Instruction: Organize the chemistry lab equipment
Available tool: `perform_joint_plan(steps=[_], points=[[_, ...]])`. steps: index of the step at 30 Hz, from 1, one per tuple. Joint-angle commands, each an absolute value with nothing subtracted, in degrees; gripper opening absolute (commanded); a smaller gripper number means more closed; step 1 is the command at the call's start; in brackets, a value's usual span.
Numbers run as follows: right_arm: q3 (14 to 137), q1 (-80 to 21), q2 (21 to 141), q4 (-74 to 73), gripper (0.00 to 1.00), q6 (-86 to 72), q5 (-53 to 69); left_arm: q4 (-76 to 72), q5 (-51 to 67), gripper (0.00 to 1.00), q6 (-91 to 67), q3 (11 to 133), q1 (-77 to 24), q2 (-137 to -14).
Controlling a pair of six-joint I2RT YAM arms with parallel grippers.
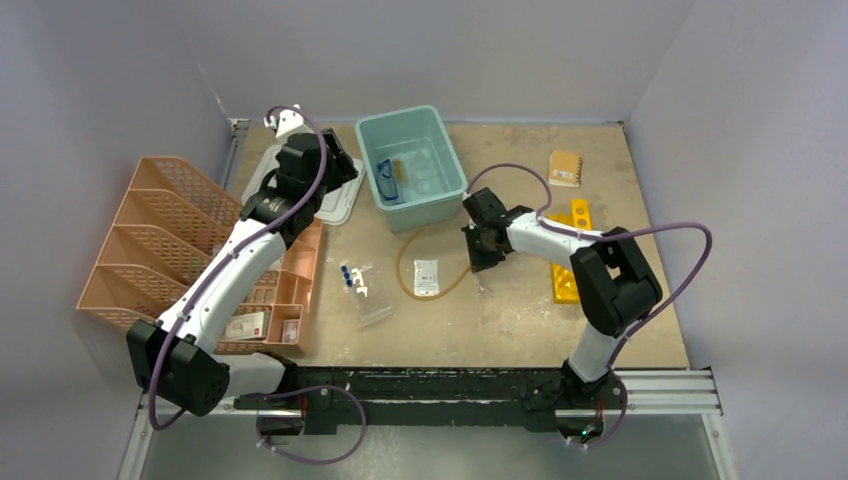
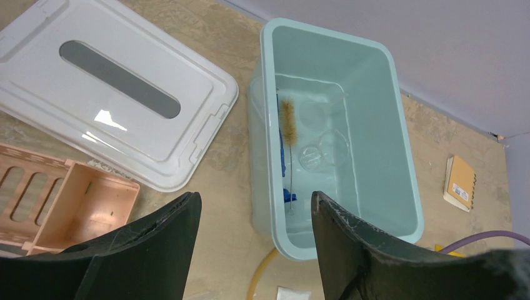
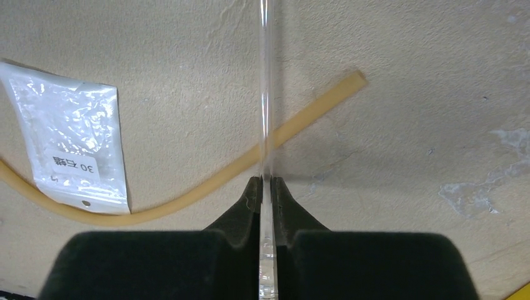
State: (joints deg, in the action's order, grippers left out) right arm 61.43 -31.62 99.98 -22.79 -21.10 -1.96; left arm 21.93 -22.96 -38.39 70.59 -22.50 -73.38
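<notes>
One camera looks down from high above the near edge, taking in the whole table (image 1: 520,320). The left wrist view hangs close over the bin (image 2: 387,125). The right wrist view hugs the tabletop by the packet (image 3: 69,144), nearer than the bin. The overhead shares both spots.

A thin, clear glass rod (image 3: 267,94) sits pinched in the right end effector (image 3: 267,184). On the desk (image 3: 406,94), amber tubing (image 3: 187,195) curves, with a white packet (image 3: 72,147) overlapping it.
</notes>
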Motion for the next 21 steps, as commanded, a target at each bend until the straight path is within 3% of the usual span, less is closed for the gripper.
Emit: perform_joint_plan(steps=[1, 15, 21], points=[[62.6, -32.0, 95.5, -23.5, 0.01, -21.9, -0.6, 19.8, -23.1, 0.64, -38.4, 71.4, -22.1, -71.9], [66.6, -31.0, 79.7, -20.3, 0.0, -20.2, -3.5, 14.9, -11.1, 0.68, -39.5, 70.3, -22.1, -72.6], [73.4, -30.9, 80.0, -17.1, 0.0, -18.9, 1.0, 12.1, -2.9, 0.69, -39.5, 70.5, -22.1, -75.0]])
